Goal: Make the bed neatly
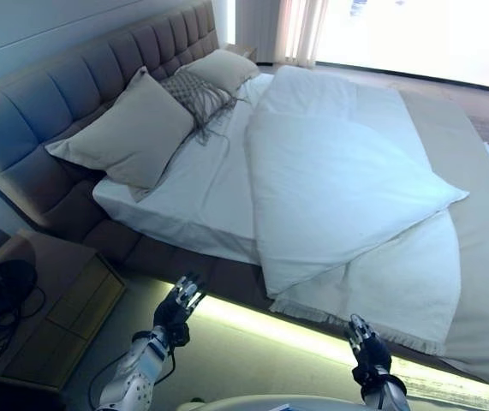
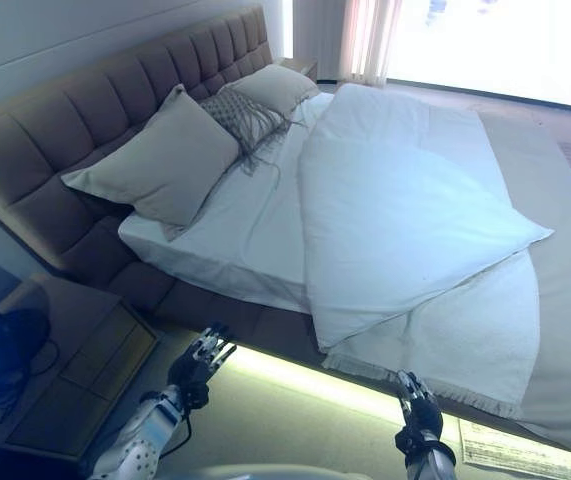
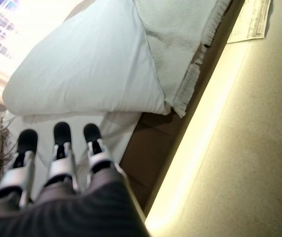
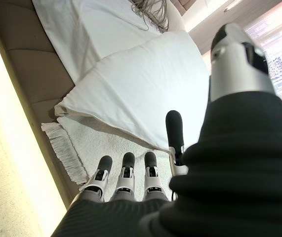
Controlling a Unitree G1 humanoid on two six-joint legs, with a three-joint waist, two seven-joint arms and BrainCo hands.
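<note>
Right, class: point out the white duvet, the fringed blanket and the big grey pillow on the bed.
white duvet (image 1: 330, 184): left eye view, middle of its folded top.
fringed blanket (image 1: 398, 295): left eye view, white part above the fringe.
big grey pillow (image 1: 128, 133): left eye view, centre of its face.

Bed — pillows, folded white duvet, fringed blanket
</note>
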